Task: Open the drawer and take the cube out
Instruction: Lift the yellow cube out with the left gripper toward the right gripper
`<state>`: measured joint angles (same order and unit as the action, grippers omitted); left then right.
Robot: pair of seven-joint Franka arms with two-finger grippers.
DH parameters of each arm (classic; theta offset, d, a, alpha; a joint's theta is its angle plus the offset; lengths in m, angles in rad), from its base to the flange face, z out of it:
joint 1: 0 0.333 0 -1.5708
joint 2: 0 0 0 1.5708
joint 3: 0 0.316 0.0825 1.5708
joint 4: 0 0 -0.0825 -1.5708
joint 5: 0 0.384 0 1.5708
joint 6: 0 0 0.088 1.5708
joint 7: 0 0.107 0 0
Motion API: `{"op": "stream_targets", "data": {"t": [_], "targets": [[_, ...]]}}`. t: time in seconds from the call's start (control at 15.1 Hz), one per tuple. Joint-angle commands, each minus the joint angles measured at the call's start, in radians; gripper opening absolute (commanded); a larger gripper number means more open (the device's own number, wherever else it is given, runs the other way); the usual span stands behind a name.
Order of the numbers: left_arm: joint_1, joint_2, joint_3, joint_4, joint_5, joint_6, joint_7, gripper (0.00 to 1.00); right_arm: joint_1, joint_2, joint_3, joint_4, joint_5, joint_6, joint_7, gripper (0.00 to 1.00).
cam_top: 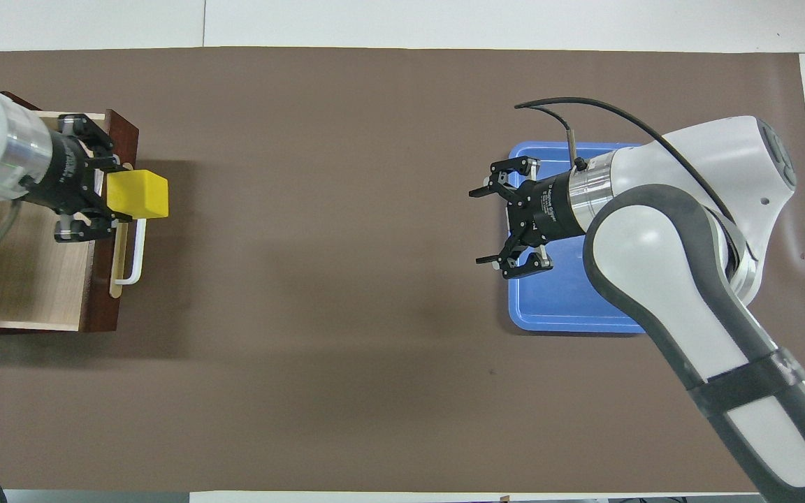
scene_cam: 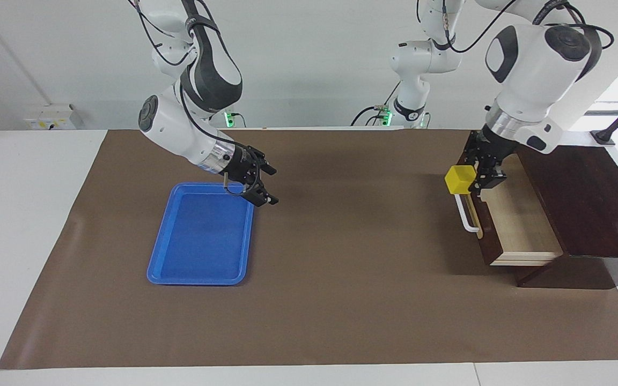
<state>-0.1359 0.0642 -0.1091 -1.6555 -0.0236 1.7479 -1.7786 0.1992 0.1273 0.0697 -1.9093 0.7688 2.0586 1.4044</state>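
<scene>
The dark wooden drawer [scene_cam: 523, 225] stands pulled open at the left arm's end of the table, its pale interior bare [cam_top: 35, 272]. Its white bar handle [scene_cam: 466, 217] faces the middle of the table. My left gripper [scene_cam: 471, 180] is shut on the yellow cube [scene_cam: 460, 179] and holds it in the air over the drawer's front and handle; the overhead view shows the cube [cam_top: 138, 195] the same way. My right gripper [scene_cam: 269, 185] is open and empty, hovering over the blue tray's edge that faces the drawer [cam_top: 490, 225].
A flat blue tray [scene_cam: 196, 241] lies at the right arm's end of the table, with nothing in it. The dark wooden box [scene_cam: 588, 203] that holds the drawer sits at the table's edge. A brown mat [scene_cam: 341, 268] covers the table.
</scene>
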Motion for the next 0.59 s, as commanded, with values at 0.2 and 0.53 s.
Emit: {"op": "stream_targets", "data": {"t": [0.2, 0.53], "targets": [[-0.178, 0.017, 0.014, 0.011, 0.016, -0.021, -0.329, 0.00, 0.040, 0.020, 0.002, 0.003, 0.024, 0.026, 0.016, 1.00], [-0.261, 0.060, 0.014, -0.044, 0.016, 0.071, -0.416, 0.00, 0.106, 0.116, 0.004, 0.084, 0.030, 0.051, 0.019, 1.00]]}}
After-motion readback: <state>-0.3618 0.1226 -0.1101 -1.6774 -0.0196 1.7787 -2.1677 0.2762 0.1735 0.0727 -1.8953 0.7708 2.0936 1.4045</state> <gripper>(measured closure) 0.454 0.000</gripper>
